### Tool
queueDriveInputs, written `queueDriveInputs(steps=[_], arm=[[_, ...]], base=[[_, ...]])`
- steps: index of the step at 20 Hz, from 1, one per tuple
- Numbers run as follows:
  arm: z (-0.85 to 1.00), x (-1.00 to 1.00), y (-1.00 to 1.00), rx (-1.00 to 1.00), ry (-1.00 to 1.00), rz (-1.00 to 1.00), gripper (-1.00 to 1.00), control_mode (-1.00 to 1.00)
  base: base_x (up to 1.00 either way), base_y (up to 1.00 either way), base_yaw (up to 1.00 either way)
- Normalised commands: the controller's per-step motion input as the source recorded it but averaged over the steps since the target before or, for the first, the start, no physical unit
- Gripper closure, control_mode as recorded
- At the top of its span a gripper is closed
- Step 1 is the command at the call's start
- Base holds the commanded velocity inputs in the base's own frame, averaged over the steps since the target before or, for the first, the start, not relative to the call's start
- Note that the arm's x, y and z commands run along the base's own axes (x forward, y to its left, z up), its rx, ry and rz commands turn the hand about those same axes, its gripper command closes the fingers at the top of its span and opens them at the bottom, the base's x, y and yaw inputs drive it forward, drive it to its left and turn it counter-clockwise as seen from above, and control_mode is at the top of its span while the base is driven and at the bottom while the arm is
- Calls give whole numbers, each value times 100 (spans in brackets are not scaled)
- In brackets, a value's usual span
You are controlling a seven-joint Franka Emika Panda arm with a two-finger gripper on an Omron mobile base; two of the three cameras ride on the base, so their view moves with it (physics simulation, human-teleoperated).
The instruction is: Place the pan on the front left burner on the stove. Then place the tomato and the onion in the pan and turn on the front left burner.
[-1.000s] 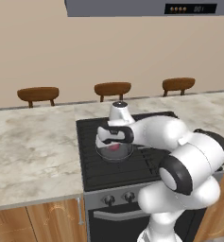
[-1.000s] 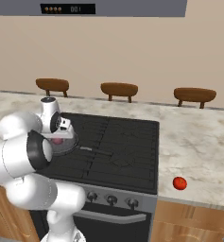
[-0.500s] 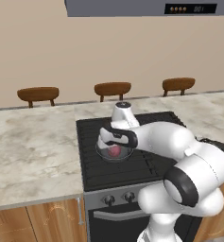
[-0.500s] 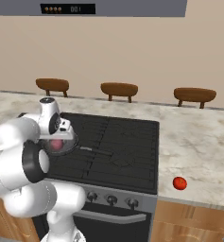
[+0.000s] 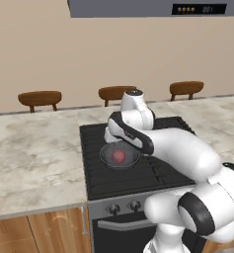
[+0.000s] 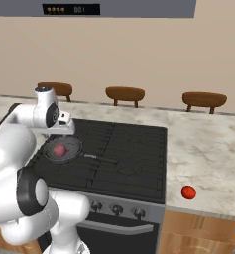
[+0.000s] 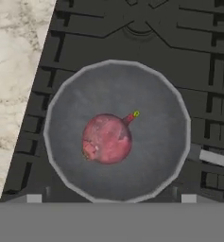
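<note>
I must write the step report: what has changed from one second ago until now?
The pincer has lifted away and opened, leaving the onion lying free in the pan. The pan stayed on the front left burner, and the tomato stayed on the counter.

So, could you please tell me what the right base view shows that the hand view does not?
The right base view alone shows the tomato lying on the counter right of the stove, the stove's knobs, and three stools behind. The hand view alone shows the onion's small stem tip up close. Both show the onion resting in the pan on the front left burner.
</note>
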Motion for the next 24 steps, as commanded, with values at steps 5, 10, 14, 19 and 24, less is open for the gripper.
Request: queueDriveInputs(steps=[5,10,14,19,24], arm=[[24,-15,-48,0,3,-17,-100,-100],[0,-1,-68,0,8,-26,-100,-100],[0,0,-76,0,5,-22,-100,-100],[0,-10,-77,0,1,-20,-100,-100],[0,-36,-80,0,0,-19,-100,-100]], base=[[0,0,0],[0,0,0],[0,0,0],[0,0,0],[0,0,0]])
